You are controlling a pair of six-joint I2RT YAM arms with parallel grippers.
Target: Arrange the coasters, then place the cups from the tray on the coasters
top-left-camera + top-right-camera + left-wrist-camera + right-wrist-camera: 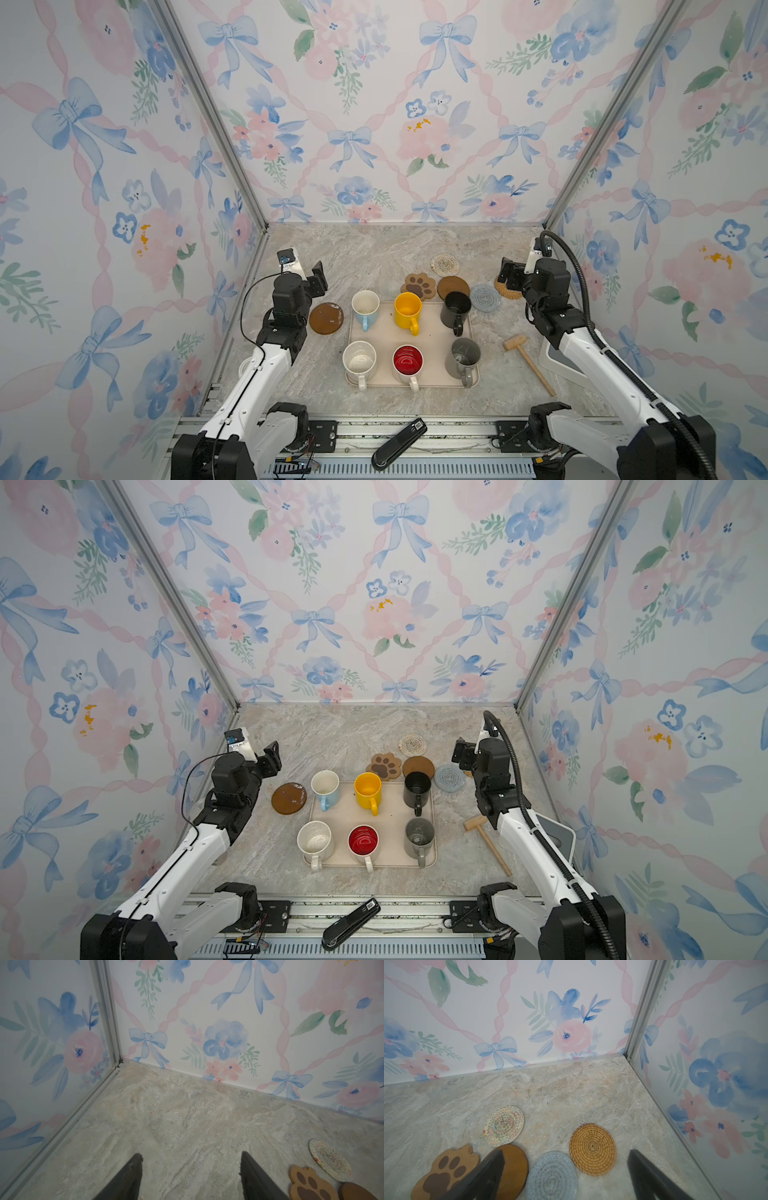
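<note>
Mugs [407, 309] stand on tray [432, 334]; my left claw [191, 1157] gapes empty over tabletop [187, 1115], my right claw [566, 1154] gapes empty over rattan coaster [592, 1149].

A: Where do my top views sit?
B: High above the near edge, both looking down over the whole worktop [374, 257].
A: And my wrist cameras?
B: Low, close, facing the far corners; both catch, I think, the same woven coaster [330, 1160].
</note>
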